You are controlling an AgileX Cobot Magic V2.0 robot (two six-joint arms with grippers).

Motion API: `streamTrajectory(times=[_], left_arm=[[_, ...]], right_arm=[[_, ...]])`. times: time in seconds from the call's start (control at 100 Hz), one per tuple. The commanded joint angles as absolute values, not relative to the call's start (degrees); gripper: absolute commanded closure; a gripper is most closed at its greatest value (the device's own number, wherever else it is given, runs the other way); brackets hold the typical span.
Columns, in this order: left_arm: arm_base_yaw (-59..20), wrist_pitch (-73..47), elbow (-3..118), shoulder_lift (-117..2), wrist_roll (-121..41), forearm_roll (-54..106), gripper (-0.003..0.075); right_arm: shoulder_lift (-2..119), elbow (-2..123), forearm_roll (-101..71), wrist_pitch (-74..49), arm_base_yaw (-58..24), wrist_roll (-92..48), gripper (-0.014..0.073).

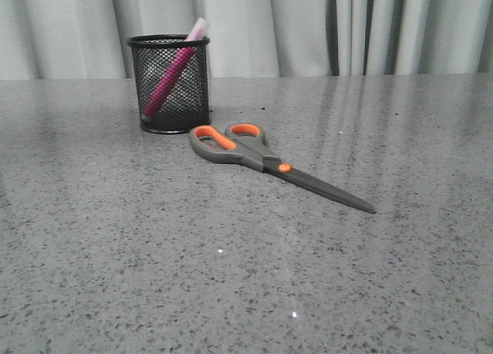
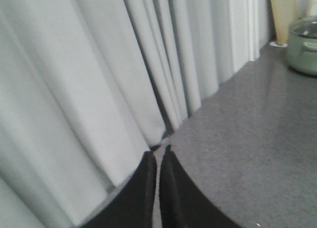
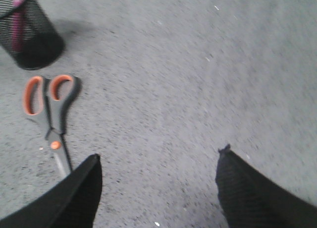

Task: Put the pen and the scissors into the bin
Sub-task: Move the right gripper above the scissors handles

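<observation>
Grey speckled table [image 1: 154, 277] stretches wide, pale curtains [image 1: 308, 27] behind it. The bin [image 1: 169, 83] stands upright near the back, the pen [image 1: 176, 71] leaning inside it, cap poking over the rim. The scissors [image 1: 266, 160] lie flat just in front of the bin, blades closed, handles nearest it. Right gripper [image 3: 158, 178] hangs above the table, fingers spread wide, empty. Left gripper [image 2: 158, 183] points at the curtains, fingers pressed nearly together, holding nothing.

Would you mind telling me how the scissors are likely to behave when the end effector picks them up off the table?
The scissors lie flat and closed on the table, so they probably won't roll. They look rigid, though the blades may swing open about the orange pivot if gripped by one handle. Dropped into the mesh bin, they would likely lean beside the pen and might tip it.
</observation>
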State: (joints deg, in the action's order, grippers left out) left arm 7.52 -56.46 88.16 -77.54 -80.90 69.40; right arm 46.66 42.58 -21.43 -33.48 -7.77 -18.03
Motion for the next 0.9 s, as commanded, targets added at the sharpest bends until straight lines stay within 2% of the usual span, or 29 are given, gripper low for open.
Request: streamTrajectory(times=[0.0, 0.18, 0.43, 0.54, 0.65, 0.76, 0.89], left_arm=[[8.6, -50.5, 87.1, -71.5, -80.2, 73.1, 0.074], [9.0, -36.6, 75.2, -61.8, -80.2, 73.8, 0.074], [9.0, -20.3, 51.7, -46.2, -81.8, 77.6, 0.074], [9.0, -18.3, 42.7, -41.1, -81.8, 79.9, 0.0739], [9.0, -17.2, 36.7, -37.1, -81.8, 81.1, 0.0739], [9.0, -17.0, 33.9, -34.7, -81.8, 81.4, 0.0739], [9.0, -17.0, 32.9, -34.0, -81.8, 81.4, 0.0739]], right_arm=[[47.5, 46.9, -22.7, -30.4, -10.3, -21.5, 0.015], [52.7, 53.2, -22.7, -33.6, -16.3, -26.2, 0.015], [63.2, 61.9, -22.2, -39.0, -23.1, -28.8, 0.015], [68.4, 67.0, -21.2, -43.4, -24.2, -24.0, 0.015], [75.0, 74.6, -15.1, -52.8, -25.6, -16.6, 0.015], [81.2, 80.9, -13.0, -58.2, -28.2, -15.1, 0.015], [86.8, 84.9, -12.8, -58.4, -30.5, -14.7, 0.015]])
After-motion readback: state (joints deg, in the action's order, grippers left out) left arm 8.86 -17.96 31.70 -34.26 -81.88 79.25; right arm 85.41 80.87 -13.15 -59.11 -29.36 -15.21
